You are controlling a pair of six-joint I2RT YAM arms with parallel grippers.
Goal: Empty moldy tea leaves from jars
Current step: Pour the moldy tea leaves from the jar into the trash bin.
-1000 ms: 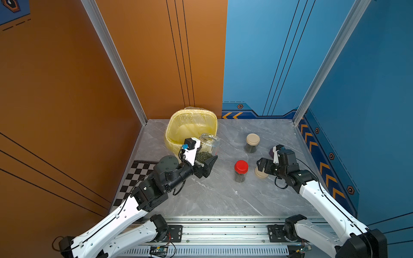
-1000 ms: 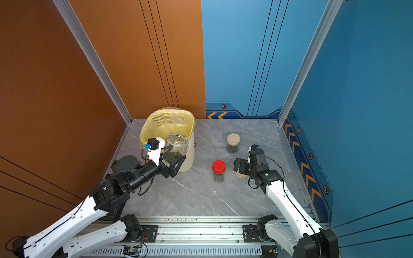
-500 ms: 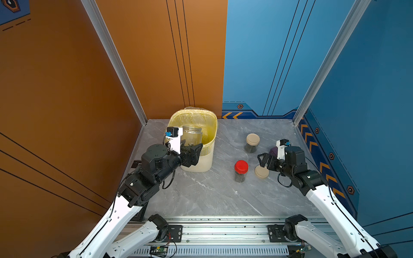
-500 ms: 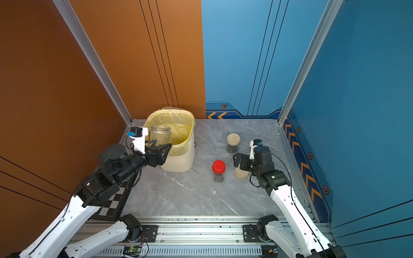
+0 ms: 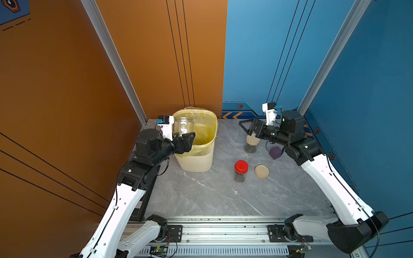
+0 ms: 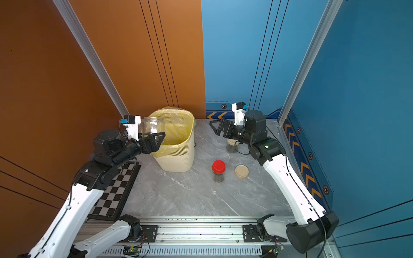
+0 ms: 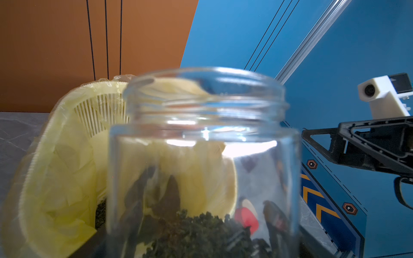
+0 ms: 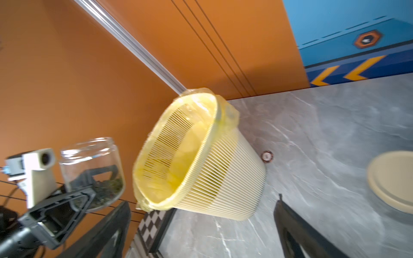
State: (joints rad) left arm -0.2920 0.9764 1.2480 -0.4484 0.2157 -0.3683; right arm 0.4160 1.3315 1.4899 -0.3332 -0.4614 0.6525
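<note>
In both top views the left pincer (image 5: pixel 183 136) pinches one lidless jar (image 5: pixel 183 126) low on its glass. It holds the jar upright in the air, just beside the rim of the single cream bin (image 5: pixel 196 156) on the orange-wall side. The right pincer (image 5: pixel 247 129) is spread with nothing between its fingers and hangs over a beige-lidded jar (image 5: pixel 252 144). A red-lidded jar (image 5: pixel 241 170) stands apart on the surface (image 5: pixel 212 196), with one loose beige lid (image 5: pixel 261 171) just beside it, so there are three jars in all: one held and two capped. The same layout shows in a top view at (image 6: pixel 153 126), with the bin (image 6: pixel 176 156) behind the held jar. From the left wrist, the jar (image 7: pixel 203 145) fills the frame, with the tea leaves (image 7: pixel 192 232) clumped in its bottom. From the right wrist, the jar (image 8: pixel 91 165) sits clear of the bin (image 8: pixel 212 178), and its tea leaves (image 8: pixel 107 189) are inside, between the left pincer's fingers (image 8: pixel 73 201).
</note>
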